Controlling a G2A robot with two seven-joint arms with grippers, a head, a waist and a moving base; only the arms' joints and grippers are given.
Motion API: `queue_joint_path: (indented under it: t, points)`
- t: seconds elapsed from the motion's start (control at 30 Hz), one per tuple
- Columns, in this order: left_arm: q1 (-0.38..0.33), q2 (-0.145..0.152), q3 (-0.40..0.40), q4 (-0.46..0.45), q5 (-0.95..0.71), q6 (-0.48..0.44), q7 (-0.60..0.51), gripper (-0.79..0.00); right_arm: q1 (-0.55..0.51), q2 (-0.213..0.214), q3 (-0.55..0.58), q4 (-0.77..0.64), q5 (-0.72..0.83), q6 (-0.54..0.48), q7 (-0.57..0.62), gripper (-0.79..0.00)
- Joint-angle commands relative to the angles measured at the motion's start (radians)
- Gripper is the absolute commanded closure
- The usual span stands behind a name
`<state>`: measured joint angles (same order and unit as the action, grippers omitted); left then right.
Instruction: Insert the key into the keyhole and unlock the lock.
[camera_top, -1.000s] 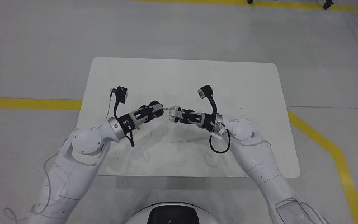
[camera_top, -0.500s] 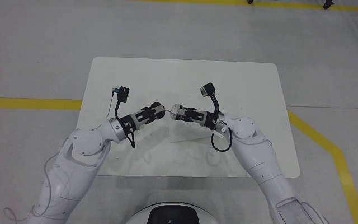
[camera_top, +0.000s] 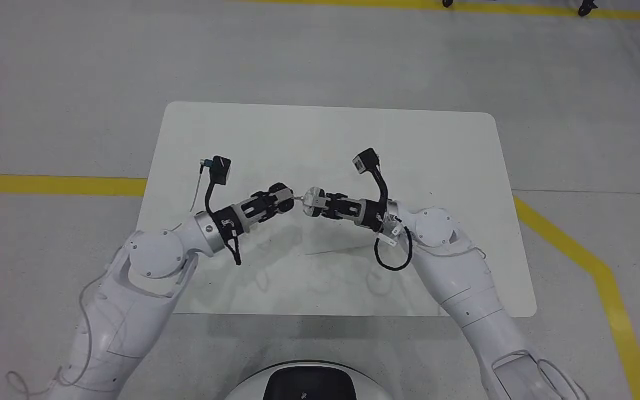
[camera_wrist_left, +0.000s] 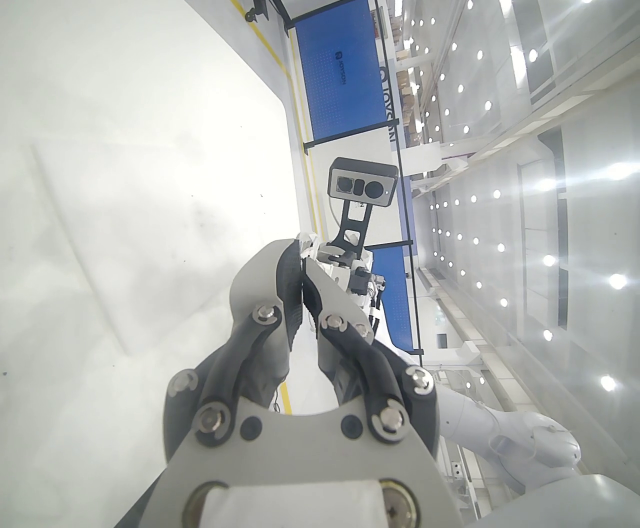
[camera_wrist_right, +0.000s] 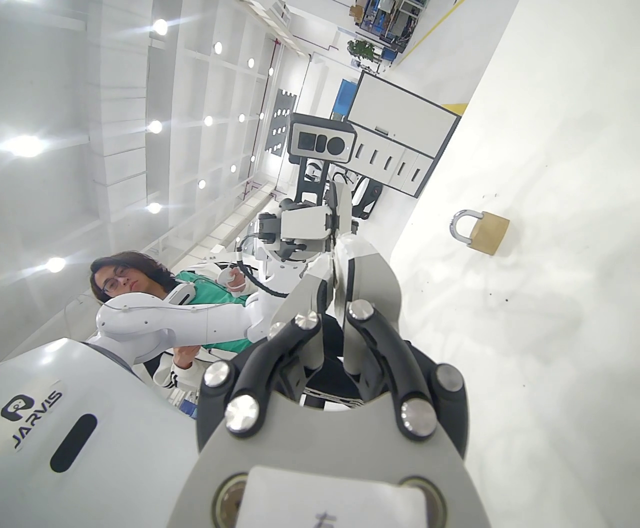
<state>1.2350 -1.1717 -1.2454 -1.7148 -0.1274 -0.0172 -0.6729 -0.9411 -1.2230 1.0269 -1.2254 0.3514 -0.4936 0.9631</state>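
Lying flat on the white table (camera_wrist_right: 550, 375), a brass padlock (camera_wrist_right: 490, 234) is seen in the right wrist view. Both legs of its steel shackle (camera_wrist_right: 457, 223) are met by the body. It is touched by nothing and is set apart from the right gripper (camera_top: 312, 199), out past its fingertips. Over the middle of the table the two arms are set tip to tip from opposite sides, and both grippers are held above the table's surface rather than rested on it. The left gripper (camera_top: 287, 195) is placed over the table's centre with its dark fingertip pads (camera_wrist_left: 290, 290) pressed together so that no gap is left. Whether anything is pinched there cannot be told. The right gripper is placed just beside it, also over the table's centre, with its fingers (camera_wrist_right: 370, 280) closed to a thin slit. What is held in that slit, if anything, cannot be made out. The tips of the two grippers are nearly touching, and whether contact is made cannot be judged from the top view.
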Motion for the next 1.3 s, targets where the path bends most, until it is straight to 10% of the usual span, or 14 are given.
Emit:
queue_joint_path:
  t: [0.0,0.53,0.9,1.27]
  points:
    - [0.001,0.002,-0.009,0.001,-0.007,-0.004,-0.008,-0.785,-0.001,0.000,0.002,-0.002,-0.003,-0.006,-0.005,0.000]
    - [0.295,0.079,-0.506,-0.050,0.222,-0.409,-0.141,-0.785,-0.054,0.029,0.146,-0.016,-0.065,-0.106,-0.143,0.000]
    - [0.336,0.064,-0.292,-0.108,0.849,-0.289,0.123,-0.785,-0.054,0.029,0.146,-0.016,-0.065,-0.106,-0.143,0.000]
    - [0.238,0.048,-0.161,0.003,0.921,-0.206,0.164,-0.733,-0.054,0.029,0.146,-0.016,-0.065,-0.106,-0.143,0.000]
